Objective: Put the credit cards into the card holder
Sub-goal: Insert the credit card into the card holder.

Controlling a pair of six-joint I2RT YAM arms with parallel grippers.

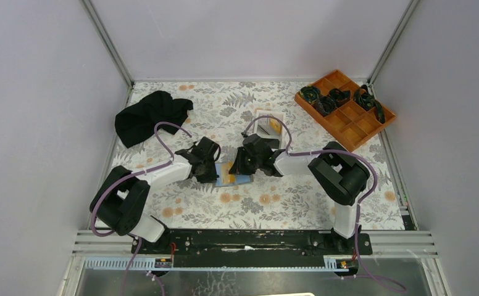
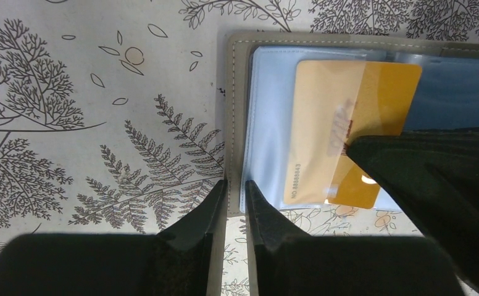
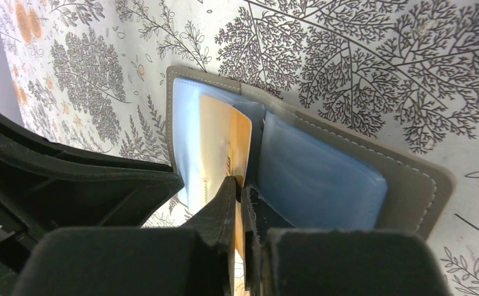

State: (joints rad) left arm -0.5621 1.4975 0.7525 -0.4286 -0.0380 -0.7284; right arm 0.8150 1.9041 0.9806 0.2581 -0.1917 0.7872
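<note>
The card holder (image 1: 242,179) lies open on the floral mat, grey outside (image 2: 236,111), pale blue sleeves inside (image 3: 314,179). The orange-gold credit card (image 2: 329,123) sits partway in the left clear sleeve, its right end sticking out. My right gripper (image 1: 240,165) is shut on that free end of the card (image 3: 224,145), with its jaws (image 3: 242,185) closed over the holder's middle. My left gripper (image 1: 214,172) is shut on the holder's grey left edge, pinching it near the near corner (image 2: 236,188). No dark cards can be made out.
A white tray (image 1: 263,117) with something orange inside stands just behind the right gripper. An orange compartment tray (image 1: 360,126) holding black items is at the back right. A black cloth (image 1: 150,115) lies at the back left. Grey walls enclose the mat.
</note>
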